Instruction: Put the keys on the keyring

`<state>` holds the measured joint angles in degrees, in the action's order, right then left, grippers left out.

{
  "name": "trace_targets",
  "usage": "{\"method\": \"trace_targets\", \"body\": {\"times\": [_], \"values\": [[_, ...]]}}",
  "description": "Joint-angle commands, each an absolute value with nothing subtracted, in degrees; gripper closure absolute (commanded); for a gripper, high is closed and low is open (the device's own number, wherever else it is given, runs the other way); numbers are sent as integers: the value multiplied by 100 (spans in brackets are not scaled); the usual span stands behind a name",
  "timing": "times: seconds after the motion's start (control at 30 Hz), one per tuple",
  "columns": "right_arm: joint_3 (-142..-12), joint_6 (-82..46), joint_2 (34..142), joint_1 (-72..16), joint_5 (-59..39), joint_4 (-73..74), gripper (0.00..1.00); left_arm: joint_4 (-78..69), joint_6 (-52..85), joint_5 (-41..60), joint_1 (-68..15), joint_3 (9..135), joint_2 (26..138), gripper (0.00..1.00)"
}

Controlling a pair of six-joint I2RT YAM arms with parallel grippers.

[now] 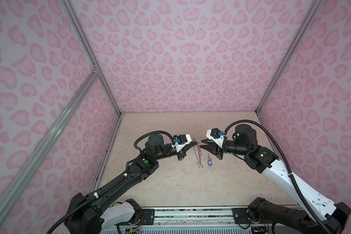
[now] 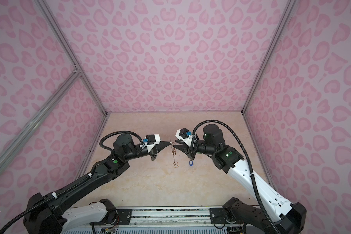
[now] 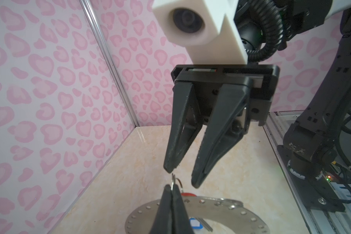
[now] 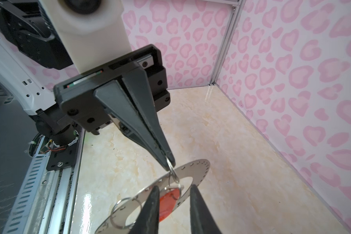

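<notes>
Two keys sit in two places. The red key hangs in the air against the keyring, just under the loop at its rim. The blue key lies on the counter below, near the right gripper.

The keyring hangs edge-on in both top views. It is carried by that loop alone, and the left gripper is clamped tight on it. The right gripper faces it with jaws apart and holds nothing, its tips just beside the loop. Whether the red key's wire is fully threaded I cannot tell.

As I judge it, the step in hand is closing the right gripper on the keyring. Close it gently without jolting the loop, because the keyring can swing on one thin wire, and hold the left clamp steady. The blue key then wants a low, flat pick by its tag, leaving the end that must thread free.
</notes>
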<state>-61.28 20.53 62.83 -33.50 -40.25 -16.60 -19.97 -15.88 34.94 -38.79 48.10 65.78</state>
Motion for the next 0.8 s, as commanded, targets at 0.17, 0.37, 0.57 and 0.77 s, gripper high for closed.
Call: {"method": "trace_targets", "body": {"times": [0.17, 0.37, 0.57, 0.77], "values": [[-6169, 2337, 6350, -3368, -4214, -1739, 79, -1925, -1562, 3884, -3876, 5018, 6653, 97], [-6118, 2312, 6381, -3371, -4245, -1654, 84, -1803, -1602, 3972, -3875, 5071, 6662, 97], [-6087, 2268, 6364, -3385, -4297, -1561, 91, -1684, -1666, 4030, -3876, 5106, 6670, 97], [-6108, 2298, 6372, -3383, -4343, -1674, 100, -1322, -1916, 3986, -3876, 5241, 6689, 95]]}}
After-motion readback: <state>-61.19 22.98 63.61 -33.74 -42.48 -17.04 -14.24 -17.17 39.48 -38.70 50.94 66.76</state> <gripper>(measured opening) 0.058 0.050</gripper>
